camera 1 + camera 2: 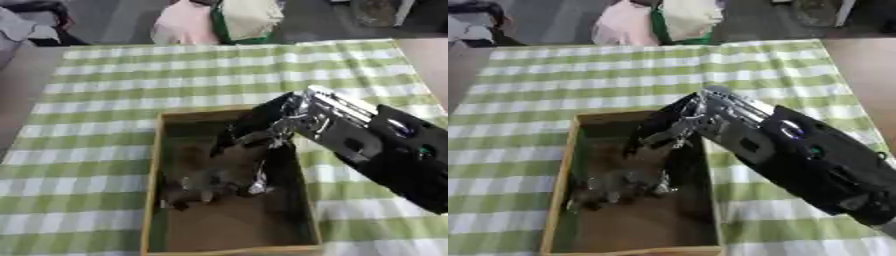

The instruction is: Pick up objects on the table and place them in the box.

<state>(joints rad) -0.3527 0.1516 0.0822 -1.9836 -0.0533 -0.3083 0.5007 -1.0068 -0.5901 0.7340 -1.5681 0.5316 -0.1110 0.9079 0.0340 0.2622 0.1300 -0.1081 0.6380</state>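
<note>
A shallow wooden box (pixel 152 165) with a brown floor lies on the green checked cloth, its long side running toward me. My right arm (pixel 815 160) comes in from the right and bends down over the box's far right wall. My right hand (pixel 249 150) is inside the box, low over its floor. Under and left of the hand sits a blurred dark grey lump (pixel 194 189); I cannot tell whether it is a held object or part of the hand. My left hand shows in no view.
The green and white checked cloth (pixel 105 100) covers the table around the box. Beyond the far edge stand a pink bundle (pixel 184 27) and a cream and green bag (pixel 247 19). Dark cloth (pixel 26 20) lies at the far left corner.
</note>
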